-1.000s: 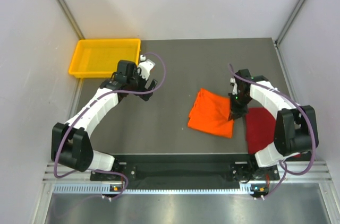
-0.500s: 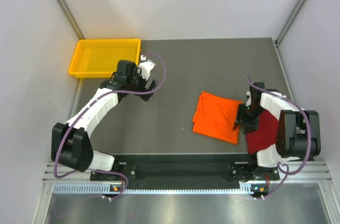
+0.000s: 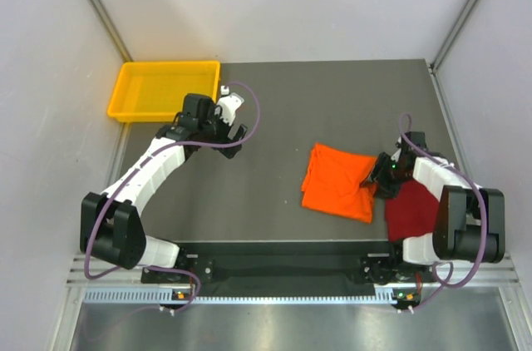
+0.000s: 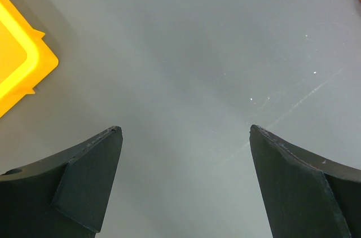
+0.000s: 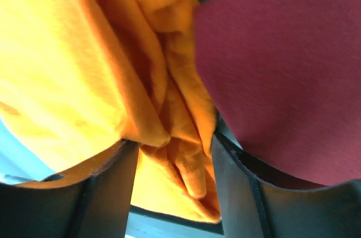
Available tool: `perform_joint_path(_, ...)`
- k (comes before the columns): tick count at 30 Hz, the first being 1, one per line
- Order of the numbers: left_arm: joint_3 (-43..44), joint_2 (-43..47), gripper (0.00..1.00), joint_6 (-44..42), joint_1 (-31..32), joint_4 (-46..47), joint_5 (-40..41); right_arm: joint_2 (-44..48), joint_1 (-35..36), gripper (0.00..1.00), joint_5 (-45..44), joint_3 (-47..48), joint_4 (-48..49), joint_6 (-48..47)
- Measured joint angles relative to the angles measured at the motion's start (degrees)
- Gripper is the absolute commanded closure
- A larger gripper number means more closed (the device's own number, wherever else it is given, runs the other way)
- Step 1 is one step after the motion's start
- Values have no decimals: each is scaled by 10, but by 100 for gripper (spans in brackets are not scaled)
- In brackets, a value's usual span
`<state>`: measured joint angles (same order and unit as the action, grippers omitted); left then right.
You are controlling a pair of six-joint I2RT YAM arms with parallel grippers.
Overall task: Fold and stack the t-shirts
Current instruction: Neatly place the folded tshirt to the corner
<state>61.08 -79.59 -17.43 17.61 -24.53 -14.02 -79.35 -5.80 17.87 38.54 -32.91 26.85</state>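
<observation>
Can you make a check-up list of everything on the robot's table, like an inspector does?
Surface: dark grey table, a few faint scratches in the left wrist view.
Job's things: orange shirt folded but rumpled at its right edge; dark red shirt lies flat beside it, their edges touching. Not yet stacked.
Clutter: yellow tray at the far left corner, nothing seen inside.
Grippers: left pincer open over bare table, holding nothing; right pincer closing on a bunch of the orange shirt.
Cables: purple cables loop along both arms, clear of the shirts.
Surroundings: pale walls on three sides; metal rail at the near edge.
</observation>
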Motion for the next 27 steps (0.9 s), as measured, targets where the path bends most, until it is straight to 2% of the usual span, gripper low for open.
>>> perform_joint_path(2,0,0,1,2,0,0,-2,0,0,64,10,-5,19,8)
perform_joint_path(3,0,0,1,3,0,0,-3,-1,0,82,14,-10,32,11)
perform_joint_path(5,1,0,1,4,0,0,-4,-7,0,100,19,-20,54,12)
perform_joint_path(11,1,2,1,6,0,0,-5,-9,-3,100,15,-3,24,-19)
perform_joint_path(20,6,13,1,6,0,-2,-2,20,-3,100,-65,131,-163,-123)
perform_joint_path(27,32,13,1,5,0,-10,-1,28,-3,100,-113,152,-239,-150)
